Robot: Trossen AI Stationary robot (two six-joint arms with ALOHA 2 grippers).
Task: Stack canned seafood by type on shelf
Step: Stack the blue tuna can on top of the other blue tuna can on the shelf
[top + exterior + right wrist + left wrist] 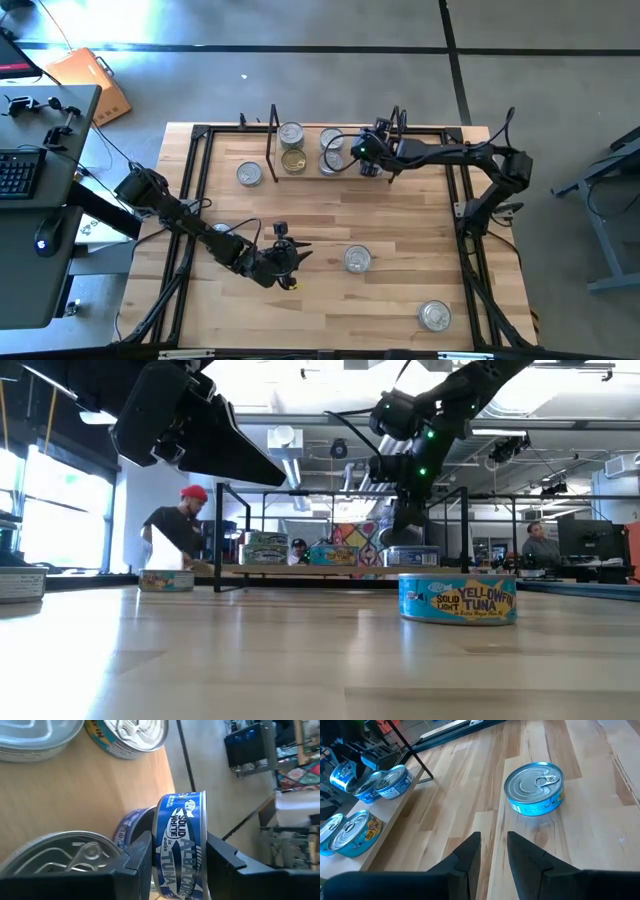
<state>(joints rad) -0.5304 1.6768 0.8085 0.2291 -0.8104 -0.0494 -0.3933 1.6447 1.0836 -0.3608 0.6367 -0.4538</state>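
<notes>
Left gripper (pixel 288 256) hovers low over the front-left part of the table (pixel 400 300), its fingers (pixel 470 852) a narrow gap apart and holding nothing; a yellowfin tuna can (pixel 534 787) stands upright just ahead of it. Farther right, the shelf (pixel 300 172) at the back of the table carries several cans (pixel 292 147). Over its right end the right gripper (pixel 372 158) is clamped on an albacore tuna can (pixel 181 845) held on edge, just above other tins. One more can (pixel 435 316) sits near the table's front-right corner.
</notes>
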